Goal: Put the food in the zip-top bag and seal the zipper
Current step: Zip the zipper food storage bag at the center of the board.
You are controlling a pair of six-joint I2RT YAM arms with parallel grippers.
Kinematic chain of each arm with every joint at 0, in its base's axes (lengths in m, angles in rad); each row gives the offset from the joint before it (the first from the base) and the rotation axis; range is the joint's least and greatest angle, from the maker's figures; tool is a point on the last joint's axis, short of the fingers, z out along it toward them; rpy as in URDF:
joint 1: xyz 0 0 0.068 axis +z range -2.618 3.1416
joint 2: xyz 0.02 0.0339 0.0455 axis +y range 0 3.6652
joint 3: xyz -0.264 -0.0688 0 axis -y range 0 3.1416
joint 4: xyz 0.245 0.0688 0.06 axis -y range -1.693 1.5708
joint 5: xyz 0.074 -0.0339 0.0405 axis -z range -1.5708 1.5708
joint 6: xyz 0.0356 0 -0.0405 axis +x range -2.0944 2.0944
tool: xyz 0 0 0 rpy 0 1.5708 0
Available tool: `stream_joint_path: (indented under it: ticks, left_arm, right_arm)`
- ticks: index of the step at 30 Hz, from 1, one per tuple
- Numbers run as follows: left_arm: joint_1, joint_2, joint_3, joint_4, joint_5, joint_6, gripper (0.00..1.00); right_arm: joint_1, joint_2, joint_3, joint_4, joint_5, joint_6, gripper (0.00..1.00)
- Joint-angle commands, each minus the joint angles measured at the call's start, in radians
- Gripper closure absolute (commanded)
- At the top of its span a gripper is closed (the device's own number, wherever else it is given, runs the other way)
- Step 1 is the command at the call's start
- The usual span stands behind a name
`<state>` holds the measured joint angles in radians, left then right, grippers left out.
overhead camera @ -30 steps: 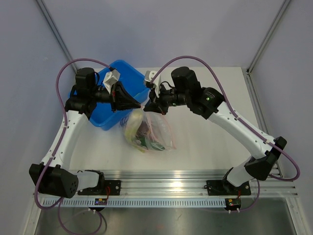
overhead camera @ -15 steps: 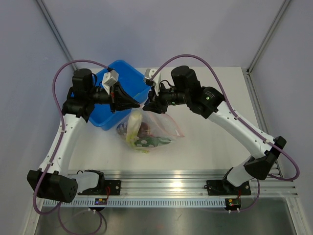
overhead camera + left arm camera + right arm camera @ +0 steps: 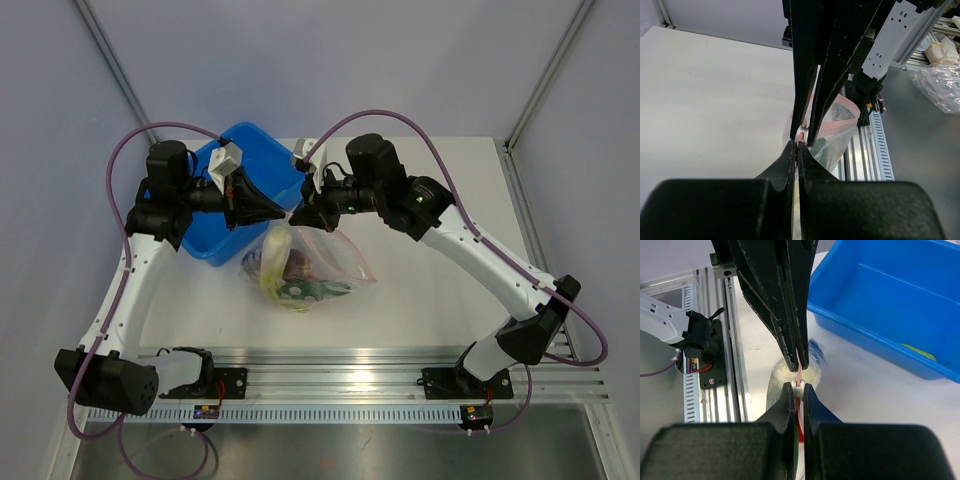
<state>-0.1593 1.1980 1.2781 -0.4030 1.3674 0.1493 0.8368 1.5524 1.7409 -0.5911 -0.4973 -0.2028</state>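
The zip-top bag (image 3: 322, 266) hangs by its top edge between both grippers, its bottom on the table. The food shows through it: a pale yellow-green stalk (image 3: 268, 266), a dark maroon round piece (image 3: 298, 265) and a green piece (image 3: 312, 290). My left gripper (image 3: 284, 211) is shut on the bag's mouth edge (image 3: 798, 146). My right gripper (image 3: 299, 216) faces it almost tip to tip and is shut (image 3: 798, 386) on a small white slider on the pink zipper (image 3: 800, 374). The bag (image 3: 839, 125) also shows in the left wrist view.
The blue bin (image 3: 238, 232) stands right behind the left gripper at the back left, and a yellow-green piece (image 3: 914, 351) lies in it. The aluminium rail (image 3: 340, 382) with the arm bases runs along the near edge.
Since the first picture the bag has spread out a little to the right, and its contents have shifted. The right gripper has edged left towards the left gripper. Both stay shut on the bag's top.
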Motion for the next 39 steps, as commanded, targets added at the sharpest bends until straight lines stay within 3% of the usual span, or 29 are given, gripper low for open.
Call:
stream_joint_path:
  ticks: [1,20,27,39]
  left_arm:
    - [-0.002,-0.034,0.004,0.039,-0.039,-0.002,1.0]
    - [0.02,-0.032,0.03,-0.034,-0.179,0.053,1.0]
    - [0.035,-0.021,0.043,-0.031,-0.177,0.052,1.0]
    - [0.058,-0.008,0.058,-0.033,-0.174,0.05,1.0]
  right_arm:
    - [0.004,-0.028,-0.003,0.063,-0.003,0.025,1.0]
    - [0.004,-0.302,-0.337,0.024,0.141,0.04,1.0]
    - [0.004,-0.416,-0.513,0.03,0.184,0.112,1.0]
    - [0.004,-0.558,-0.673,-0.027,0.25,0.241,1.0]
